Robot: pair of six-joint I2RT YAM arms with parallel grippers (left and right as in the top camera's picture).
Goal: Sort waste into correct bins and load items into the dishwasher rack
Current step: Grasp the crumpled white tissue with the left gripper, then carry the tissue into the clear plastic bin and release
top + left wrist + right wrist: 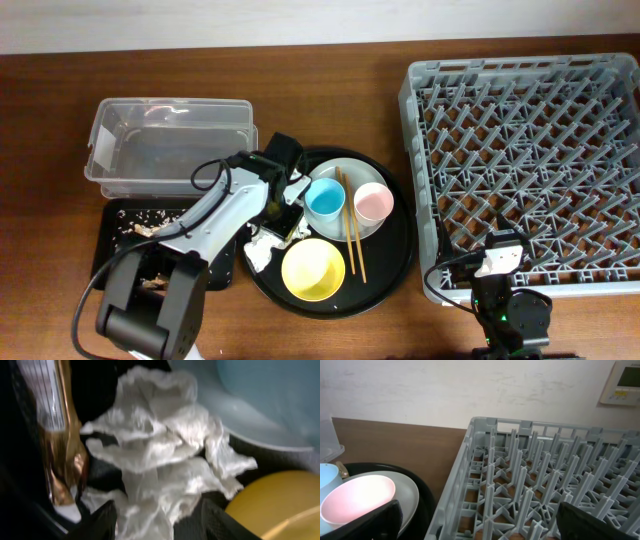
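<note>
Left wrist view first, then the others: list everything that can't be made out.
- Left wrist view: print on the wrapper is blurred; whether the left pincer touches the napkin is cut off by the bottom edge.
- Overhead: the left arm hides most of the napkin and part of the black tray.
- Right wrist view: the right pincer is mostly cut off by the bottom edge.

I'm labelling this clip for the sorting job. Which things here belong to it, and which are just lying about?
Job: crumpled napkin, brown-gold wrapper, food scraps, clear tub, black rectangular tray, blue cup, pink cup, yellow bowl, plate, chopsticks, dishwasher rack.
Lying about: round black tray, wall control panel.
</note>
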